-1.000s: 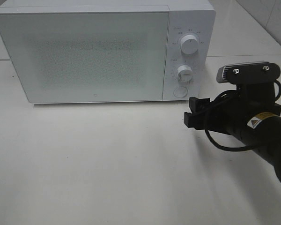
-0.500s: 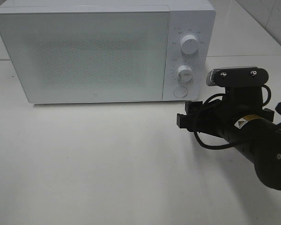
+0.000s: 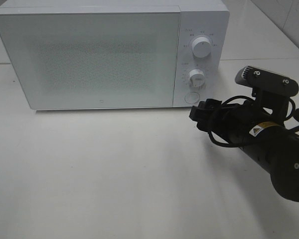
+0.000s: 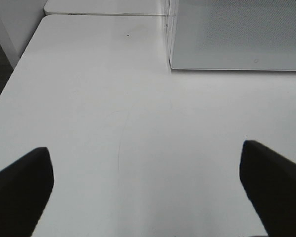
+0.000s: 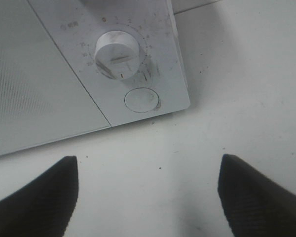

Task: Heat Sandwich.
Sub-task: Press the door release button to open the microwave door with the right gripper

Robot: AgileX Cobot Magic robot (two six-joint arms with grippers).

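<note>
Exterior high view shows no sandwich, and neither wrist view does, so I cannot tell where it lies relative to either pair of fingers. The microwave (image 3: 104, 55) fills the upper left and middle of the frame, and its frosted door (image 3: 89, 57) is shut. On the panel right of the door sit an upper dial (image 3: 201, 48), a lower dial (image 3: 196, 77) and a round button (image 3: 192, 97). The right fingers (image 3: 200, 113) hover at middle right, just below and right of that button, spread apart with nothing between them. The left fingers (image 4: 19, 192), seen only in the left wrist view, are spread wide and empty above the white desk (image 3: 114, 174).
</note>
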